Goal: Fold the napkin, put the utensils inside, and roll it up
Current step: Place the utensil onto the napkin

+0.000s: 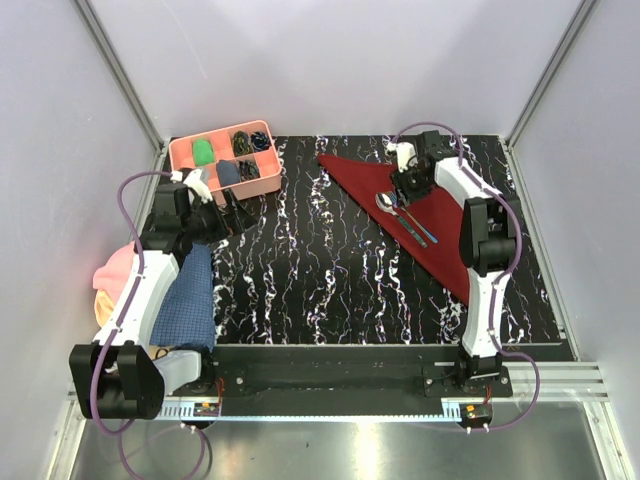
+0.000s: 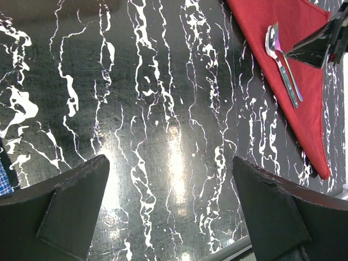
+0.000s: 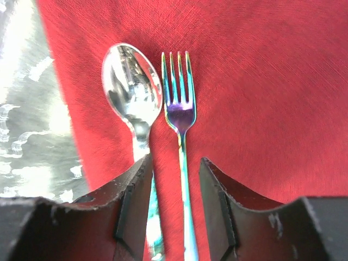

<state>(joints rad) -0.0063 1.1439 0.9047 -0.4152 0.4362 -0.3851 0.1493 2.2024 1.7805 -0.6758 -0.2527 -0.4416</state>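
The napkin (image 1: 440, 262) lies flat on the right half of the black, white-veined tabletop (image 1: 320, 270), folded into a long triangle. On it rest a spoon (image 3: 132, 89) and a fork (image 3: 179, 109), side by side and almost touching, the spoon nearer the napkin's edge. The right gripper (image 3: 175, 174) hangs low over their handles with its jaws apart. The fork's handle runs through the gap untouched, while the spoon's handle slips under one finger; whether it touches that finger is hard to tell. In the top view the right arm (image 1: 485, 240) hides the napkin's right side and part of its far corner. Well apart, on the left, the left gripper (image 2: 169, 163) hovers over bare tabletop with its jaws spread wide, holding nothing. Just behind it sits a pink compartment tray (image 1: 176, 158), and beside the left arm lie a blue checked cloth (image 1: 190, 295) and a pink cloth (image 1: 115, 270). The napkin's long edge runs from far left to near right, and the cutlery lies along it, bowl and tines toward the far left, handles toward the near right. The cloth is dark red with a fine weave; the spoon is mirror-bright, the fork tinted purple and teal.
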